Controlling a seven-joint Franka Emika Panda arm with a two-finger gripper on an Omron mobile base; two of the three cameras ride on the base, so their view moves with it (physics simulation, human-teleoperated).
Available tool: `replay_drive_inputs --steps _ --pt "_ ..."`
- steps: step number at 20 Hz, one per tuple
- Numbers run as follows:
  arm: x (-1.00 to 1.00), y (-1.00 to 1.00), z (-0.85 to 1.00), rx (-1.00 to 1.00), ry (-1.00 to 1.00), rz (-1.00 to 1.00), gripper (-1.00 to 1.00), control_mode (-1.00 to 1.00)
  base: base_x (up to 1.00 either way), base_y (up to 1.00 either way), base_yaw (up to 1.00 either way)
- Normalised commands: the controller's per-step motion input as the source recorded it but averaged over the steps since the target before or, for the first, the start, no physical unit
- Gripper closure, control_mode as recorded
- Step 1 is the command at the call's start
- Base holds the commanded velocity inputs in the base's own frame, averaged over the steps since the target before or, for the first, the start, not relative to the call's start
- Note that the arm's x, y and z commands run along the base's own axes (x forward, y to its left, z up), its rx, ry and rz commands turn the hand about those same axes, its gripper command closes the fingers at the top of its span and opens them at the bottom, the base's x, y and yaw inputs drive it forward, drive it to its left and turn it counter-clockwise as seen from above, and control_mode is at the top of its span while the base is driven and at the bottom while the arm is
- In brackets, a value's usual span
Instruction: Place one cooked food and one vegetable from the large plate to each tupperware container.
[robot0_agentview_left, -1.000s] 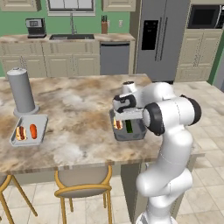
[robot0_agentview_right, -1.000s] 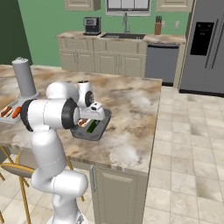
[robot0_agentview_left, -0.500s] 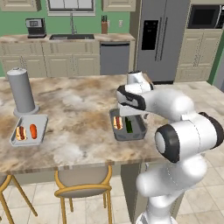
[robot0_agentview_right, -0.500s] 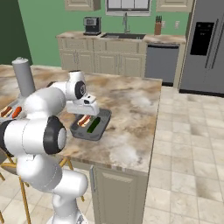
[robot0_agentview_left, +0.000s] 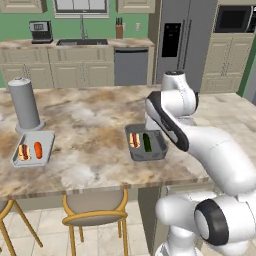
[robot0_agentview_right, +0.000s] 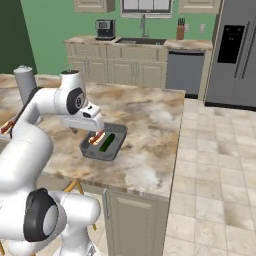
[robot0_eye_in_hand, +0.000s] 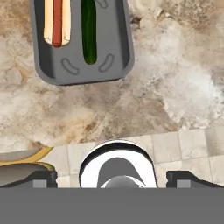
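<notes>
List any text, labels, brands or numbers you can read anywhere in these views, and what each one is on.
No readable text in any view.
Darker tray, hot dog and green vegetable inside it: no label or marking.
Lighter tray and grey cylinder: plain.
Coffee maker, refrigerator panel and microwave: too small to show any lettering.

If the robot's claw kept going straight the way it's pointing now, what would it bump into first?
Probably the marble countertop, just short of the dark tray holding a hot dog and cucumber. The open gripper looks down near the counter's edge, so depth is uncertain.
</notes>
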Motion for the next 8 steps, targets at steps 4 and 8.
replay_drive_inputs --steps 4,8 --pt "-0.99 0.11 0.71 0.00 -0.10 0.00 -1.00 -1.00 0.00 0.00 0.00" --pt "-0.81 0.20 0.50 -0.01 -0.04 0.00 -1.00 -1.00 0.00 0.00 0.00"
